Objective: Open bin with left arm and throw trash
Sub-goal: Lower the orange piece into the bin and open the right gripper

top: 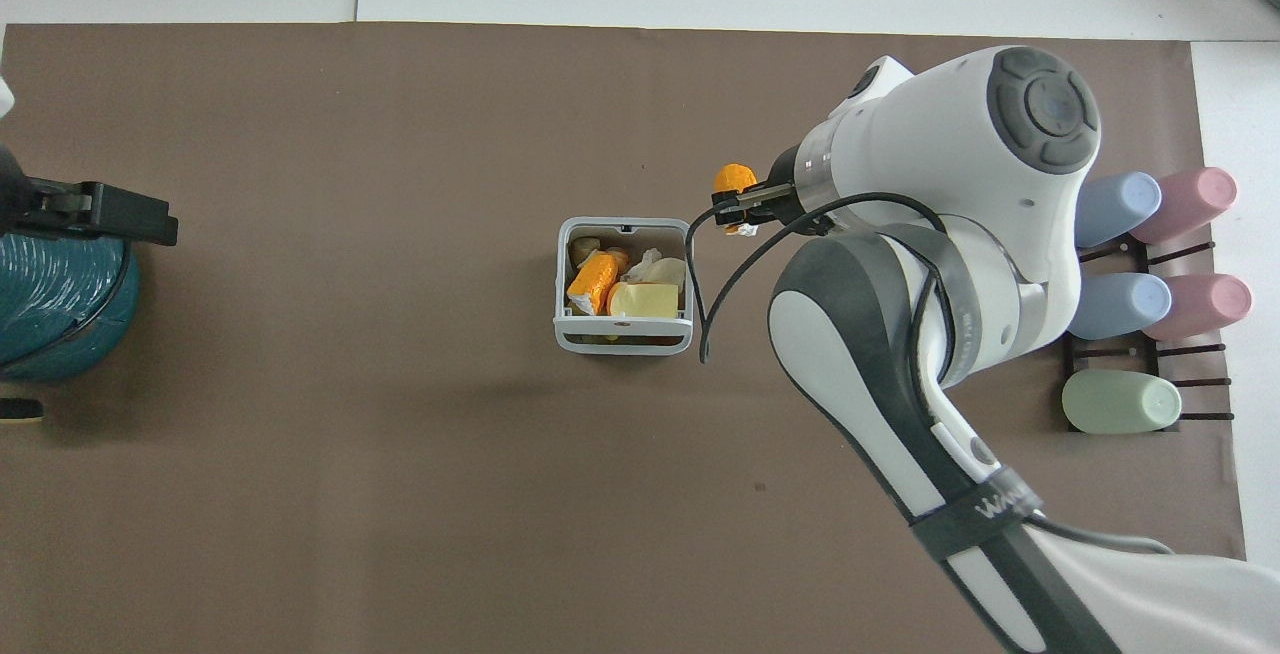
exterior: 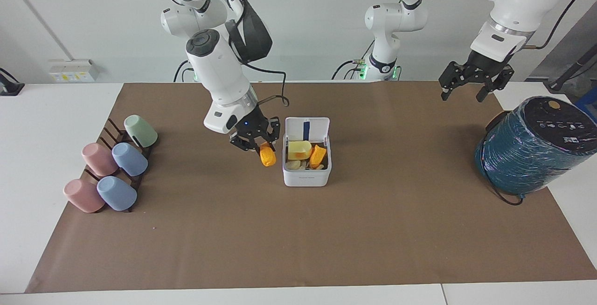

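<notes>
The bin (exterior: pixel 307 158) sits mid-counter on the brown mat (exterior: pixel 298 230), its lid (exterior: pixel 307 128) standing upright on the edge nearer the robots. Inside lie a pale yellow lump (exterior: pixel 299 149) and an orange lump (exterior: pixel 318 155) among other scraps.

The right hand (exterior: pixel 260 145) hangs in the air just beside the bin, on the side toward the right arm's end of the counter, its fingers clamped on a second orange lump (exterior: pixel 267 155). In the overhead view that lump (top: pixel 735 179) shows clear of the bin's rim (top: pixel 624 344), not over the opening.

The left hand (exterior: pixel 464 86) waits up in the air toward the left arm's end of the counter, near the teal cylinder (exterior: pixel 529 149), its fingers spread apart and holding nothing.

Five pastel cups (exterior: pixel 114 167) lie on a dark rack (exterior: pixel 112 132) at the right arm's end of the counter.
</notes>
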Controlling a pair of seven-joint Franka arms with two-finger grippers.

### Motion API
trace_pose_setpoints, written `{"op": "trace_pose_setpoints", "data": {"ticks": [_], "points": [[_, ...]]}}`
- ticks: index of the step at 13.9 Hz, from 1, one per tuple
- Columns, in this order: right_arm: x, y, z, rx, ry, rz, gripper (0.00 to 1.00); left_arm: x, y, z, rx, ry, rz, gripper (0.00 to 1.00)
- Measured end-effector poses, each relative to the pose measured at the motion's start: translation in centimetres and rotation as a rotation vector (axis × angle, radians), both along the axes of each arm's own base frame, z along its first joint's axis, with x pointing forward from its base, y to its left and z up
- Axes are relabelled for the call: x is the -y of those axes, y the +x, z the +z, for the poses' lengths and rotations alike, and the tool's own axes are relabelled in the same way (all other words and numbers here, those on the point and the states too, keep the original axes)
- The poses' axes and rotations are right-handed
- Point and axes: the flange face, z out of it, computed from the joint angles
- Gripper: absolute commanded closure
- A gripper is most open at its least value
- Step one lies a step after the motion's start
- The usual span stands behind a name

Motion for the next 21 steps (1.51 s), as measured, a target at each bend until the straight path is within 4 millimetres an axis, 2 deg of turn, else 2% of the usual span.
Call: {"op": "trace_pose_setpoints", "data": {"ticks": [3,5,7,13,21], "points": [[-4.5,-0.5,-2.3,-0.034,0.008,0.037,1.00,0.3,-0.2,-0.1,-0.015,0.002,-0.015,0.00],[-7.2,-1.7,-3.0,-0.054,0.019,0.058,1.00,0.3,-0.3,-0.2,-0.022,0.003,-0.030,0.00],[-8.7,-2.7,-3.4,-0.071,0.017,0.079,1.00,0.1,-0.3,-0.2,-0.025,0.003,-0.031,0.00],[-8.5,-3.6,-6.8,-0.135,-0.016,0.085,1.00,-0.3,-0.5,-0.3,-0.041,0.004,-0.025,0.00],[-9.3,-5.0,-8.9,-0.168,-0.036,0.113,1.00,-1.0,-0.5,-0.4,-0.048,0.004,-0.013,0.00]]}}
